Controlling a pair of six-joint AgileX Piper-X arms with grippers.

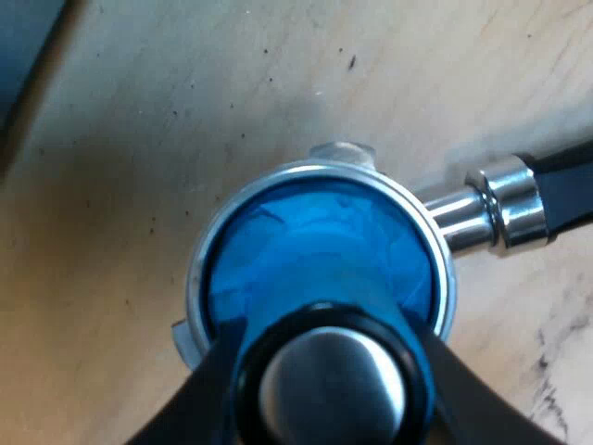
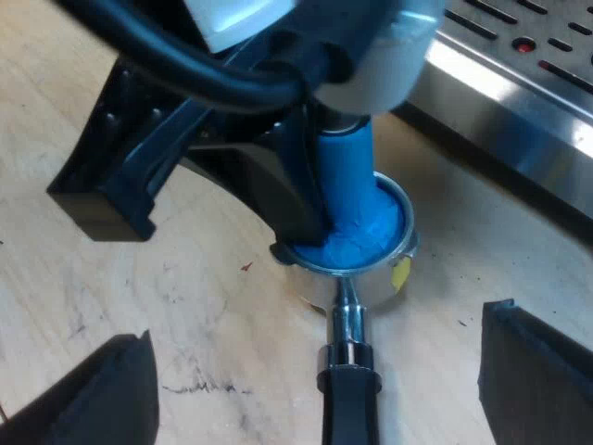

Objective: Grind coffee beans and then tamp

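My left gripper [image 1: 334, 380] is clamped on the blue tamper [image 1: 315, 250]. The tamper sits inside the holder [image 1: 443, 278], which lies on the table [image 1: 130, 204] near the machine [image 2: 519, 102], placed, I judge, for pressing straight down. My right gripper [image 2: 320, 366] hangs spread wide astride the handle [image 2: 350, 408], probably to steady it.

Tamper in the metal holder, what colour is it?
The tamper is blue, clearest in the right wrist view.
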